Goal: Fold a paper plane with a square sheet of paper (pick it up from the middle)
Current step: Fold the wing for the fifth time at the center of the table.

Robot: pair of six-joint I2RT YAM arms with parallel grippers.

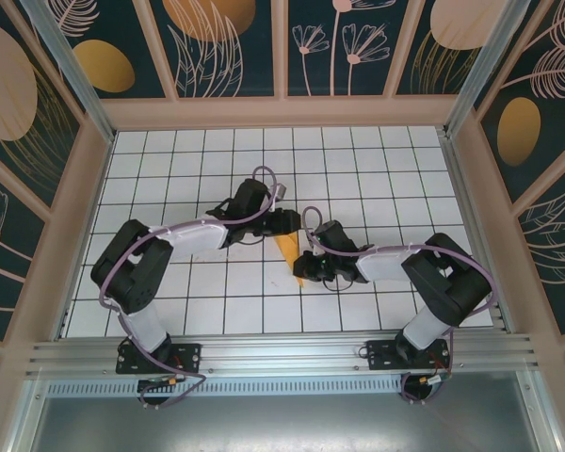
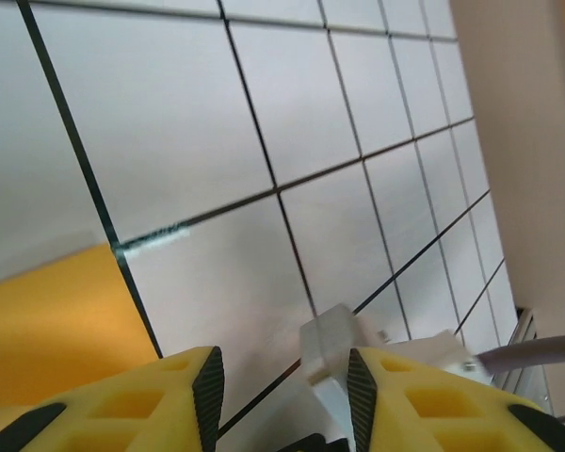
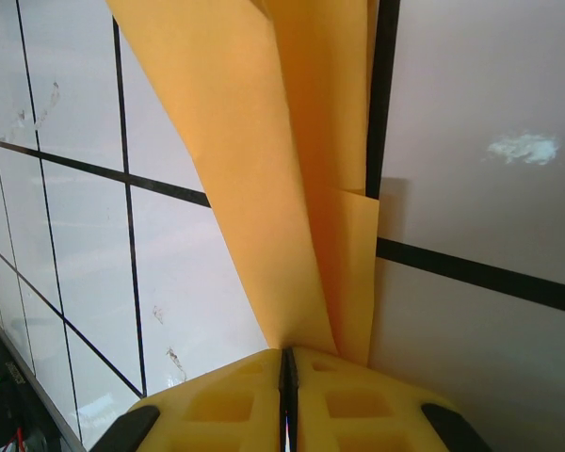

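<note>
The square sheet of paper, bright orange, lies folded into a narrow pointed paper plane (image 1: 287,250) in the middle of the gridded table, wide end far and point near. In the right wrist view its layered folds (image 3: 282,169) run down into my right gripper (image 3: 288,363), whose jaws are pressed together on the paper's narrow end. From above, the right gripper (image 1: 308,267) sits at that near tip. My left gripper (image 1: 292,224) hovers by the wide far end. Its jaws (image 2: 282,395) stand apart with nothing between the pads, and an orange corner (image 2: 56,320) lies to their left.
A white blocky part (image 2: 337,347) shows just beyond the left jaws. The white tiled table (image 1: 169,169) is walled on three sides by patterned panels (image 1: 226,47). An aluminium rail (image 1: 282,353) with both arm bases runs along the near edge.
</note>
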